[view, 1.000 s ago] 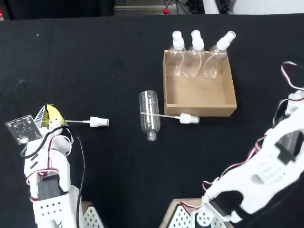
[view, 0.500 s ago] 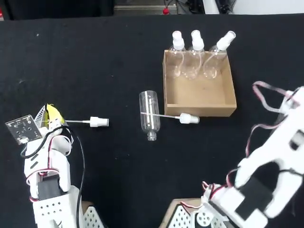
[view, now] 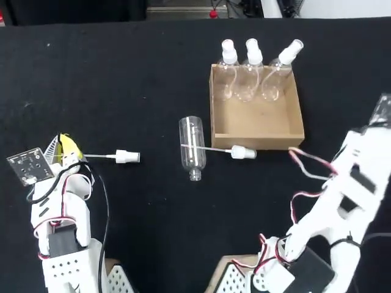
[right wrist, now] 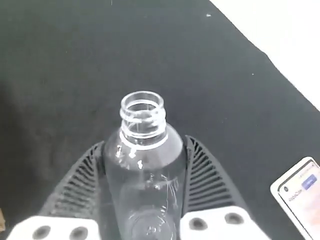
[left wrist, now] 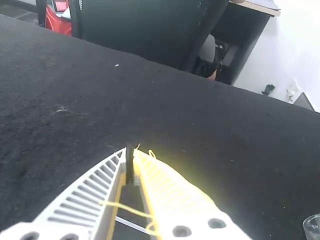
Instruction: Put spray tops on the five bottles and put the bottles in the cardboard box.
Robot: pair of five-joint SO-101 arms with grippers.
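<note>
Three clear bottles with white spray tops (view: 250,58) lean at the far side of the cardboard box (view: 256,135). Another open bottle (view: 192,148) lies on the black table left of the box. A spray top (view: 243,152) rests by the box's near left corner, its thin tube lying across that bottle. A second spray top (view: 127,157) lies just right of my left gripper (left wrist: 128,151), which is shut with nothing between its tips. My right gripper (right wrist: 145,145) is shut on an open-necked clear bottle (right wrist: 142,150), with black table beyond it.
The right arm (view: 348,189) stands along the table's right side with loose red and white wires (view: 305,162) near the box's front right corner. A phone (right wrist: 300,186) lies on the black table. Open black table stretches across the far left and middle.
The right arm has swung and turned at the table's right side, its upper end now up near the right edge. The left arm, box, bottles and spray tops have not moved.
</note>
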